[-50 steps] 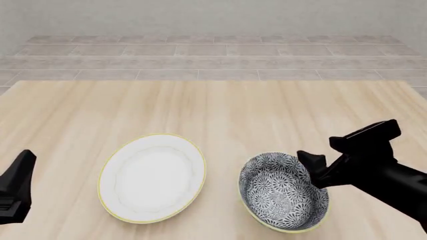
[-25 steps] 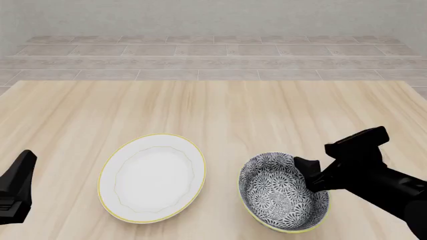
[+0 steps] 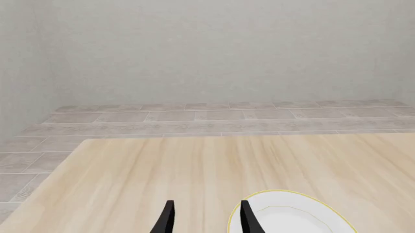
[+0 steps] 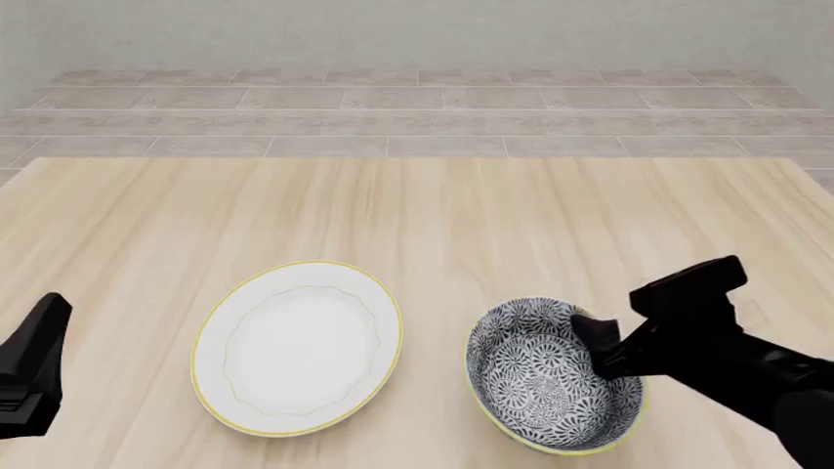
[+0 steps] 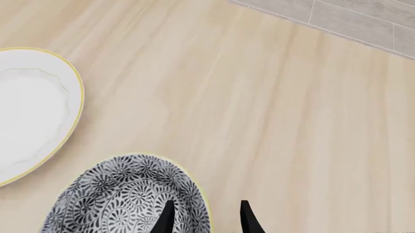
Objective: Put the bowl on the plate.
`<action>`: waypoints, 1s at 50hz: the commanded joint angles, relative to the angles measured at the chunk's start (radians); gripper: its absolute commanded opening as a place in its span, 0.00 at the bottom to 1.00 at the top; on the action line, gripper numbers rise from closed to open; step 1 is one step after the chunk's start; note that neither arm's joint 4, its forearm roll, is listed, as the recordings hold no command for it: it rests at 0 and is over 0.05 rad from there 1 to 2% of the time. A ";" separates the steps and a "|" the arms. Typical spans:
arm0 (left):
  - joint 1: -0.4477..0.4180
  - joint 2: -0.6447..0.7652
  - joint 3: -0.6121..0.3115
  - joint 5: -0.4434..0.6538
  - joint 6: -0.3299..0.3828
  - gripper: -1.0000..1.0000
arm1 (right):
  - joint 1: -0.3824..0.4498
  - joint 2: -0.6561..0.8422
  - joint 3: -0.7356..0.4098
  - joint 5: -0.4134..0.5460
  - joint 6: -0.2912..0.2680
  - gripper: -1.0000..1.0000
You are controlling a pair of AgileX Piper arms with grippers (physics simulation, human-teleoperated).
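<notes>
The white plate (image 4: 297,347) with its thin gold rim lies on the table left of centre. To its right sits the dark floral bowl (image 4: 537,383), upright and apart from the plate. My right gripper (image 4: 595,344) is down at the bowl's right rim. In the right wrist view it (image 5: 206,219) is open, with one finger inside the bowl (image 5: 123,194) and one outside the rim. The plate (image 5: 29,111) shows beyond the bowl there. My left gripper (image 3: 207,221) is open and holds nothing, low at the table's near left, with the plate's edge (image 3: 295,216) just beside it.
The light wooden table (image 4: 431,215) stretches away to a far edge, with a grey tiled floor (image 4: 417,107) and a pale wall behind it. Only the left arm's dark body (image 4: 33,376) shows at the near left corner in the front view.
My right gripper has come down and slightly nearer, settling over the bowl's right rim. The bowl, the plate and the left arm have not moved.
</notes>
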 commanded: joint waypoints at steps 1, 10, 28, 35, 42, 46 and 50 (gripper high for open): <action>-0.001 0.000 0.000 -0.001 0.001 1.00 | -0.003 0.036 0.003 -0.024 0.007 1.00; -0.001 0.000 0.000 -0.002 0.000 1.00 | -0.006 0.067 0.006 -0.047 0.010 1.00; -0.001 0.000 0.000 -0.002 0.001 1.00 | -0.001 0.126 0.016 -0.093 0.020 1.00; 0.000 0.000 0.000 -0.002 0.001 1.00 | -0.001 0.149 0.019 -0.111 0.023 1.00; -0.001 0.000 0.000 -0.002 0.001 1.00 | -0.005 0.178 0.021 -0.129 0.025 1.00; -0.002 0.000 0.000 -0.001 0.002 1.00 | -0.009 0.197 0.022 -0.145 0.025 1.00; -0.002 0.000 0.000 -0.001 0.002 1.00 | -0.007 0.202 0.024 -0.150 0.027 1.00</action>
